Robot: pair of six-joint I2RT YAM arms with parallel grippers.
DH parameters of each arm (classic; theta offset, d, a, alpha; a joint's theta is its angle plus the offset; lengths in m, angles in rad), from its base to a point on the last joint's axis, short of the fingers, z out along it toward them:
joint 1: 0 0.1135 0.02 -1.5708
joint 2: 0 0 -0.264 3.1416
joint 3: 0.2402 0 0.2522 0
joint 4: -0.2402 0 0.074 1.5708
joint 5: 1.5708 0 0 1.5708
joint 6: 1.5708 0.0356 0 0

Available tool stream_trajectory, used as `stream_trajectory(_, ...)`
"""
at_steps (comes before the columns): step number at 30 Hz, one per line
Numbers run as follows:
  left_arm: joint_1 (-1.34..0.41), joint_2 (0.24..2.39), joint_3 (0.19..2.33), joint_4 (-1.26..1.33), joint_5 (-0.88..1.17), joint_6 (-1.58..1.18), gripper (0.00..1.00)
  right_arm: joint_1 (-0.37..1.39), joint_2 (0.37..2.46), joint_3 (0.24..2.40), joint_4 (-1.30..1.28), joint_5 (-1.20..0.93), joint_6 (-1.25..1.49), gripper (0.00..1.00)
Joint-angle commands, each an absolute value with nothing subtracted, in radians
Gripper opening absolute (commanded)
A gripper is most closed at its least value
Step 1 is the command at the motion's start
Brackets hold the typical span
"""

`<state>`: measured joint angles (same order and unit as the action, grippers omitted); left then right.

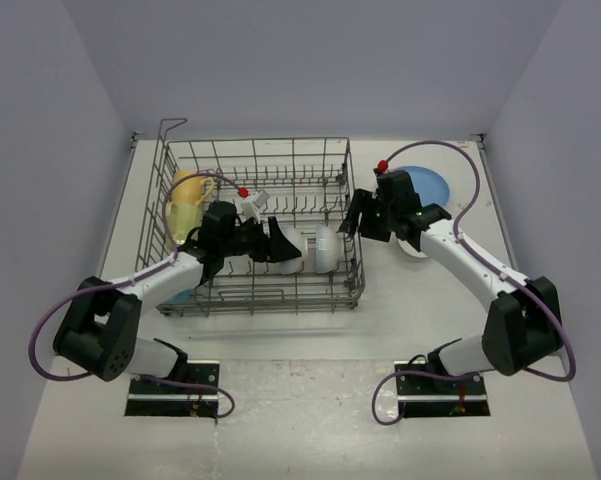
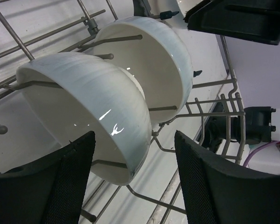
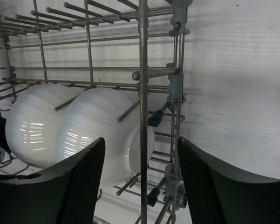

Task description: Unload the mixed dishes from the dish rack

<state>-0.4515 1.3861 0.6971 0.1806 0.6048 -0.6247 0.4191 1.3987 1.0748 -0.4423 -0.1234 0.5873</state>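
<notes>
Where the dishes lie: a near white bowl (image 2: 95, 105) and a second white bowl (image 2: 153, 60) are stood on edge between tines in the dish rack (image 1: 260, 146); a yellow mug (image 1: 187, 196) is kept at its far left.
Handling: the bowls are judged stiff, glazed, slippery, breakable and fairly light; the near rim is best pinched.
Left gripper (image 2: 134, 140): jaws are held apart, with the bowl's rim between them.
Right gripper (image 3: 140, 144): jaws are held apart, astride the rack wall's top rail.
Writing: none is seen.

The white table (image 1: 310, 410) carries the wire dish rack (image 1: 260, 142) just before the right pincer (image 1: 356, 216), with a blue plate (image 1: 432, 182) on the pincer's other side.
</notes>
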Motion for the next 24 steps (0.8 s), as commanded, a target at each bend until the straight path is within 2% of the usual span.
stream_trajectory(1,-0.43,1.404,0.661,0.342,0.681,-0.678,0.69,0.436,1.434,1.127,-0.426,-0.126,0.606,0.62)
stream_trajectory(2,-0.428,1.407,0.657,0.359,0.692,-0.692,0.67,0.437,1.451,1.126,-0.426,-0.126,0.609,0.49)
stream_trajectory(4,-0.425,1.423,0.653,0.403,0.713,-0.701,0.61,0.44,1.463,1.124,-0.429,-0.124,0.618,0.39)
stream_trajectory(5,-0.425,1.431,0.653,0.417,0.722,-0.706,0.54,0.442,1.468,1.12,-0.433,-0.12,0.621,0.32)
stream_trajectory(10,-0.416,1.48,0.632,0.578,0.817,-0.776,0.32,0.442,1.485,1.104,-0.442,-0.107,0.637,0.26)
stream_trajectory(14,-0.408,1.496,0.611,0.655,0.856,-0.83,0.0,0.443,1.488,1.095,-0.449,-0.091,0.643,0.24)
stream_trajectory(20,-0.394,1.433,0.574,0.768,0.876,-0.897,0.0,0.443,1.496,1.091,-0.471,-0.054,0.667,0.19)
stream_trajectory(24,-0.387,1.313,0.595,0.773,0.888,-0.891,0.0,0.443,1.494,1.083,-0.477,-0.034,0.684,0.15)
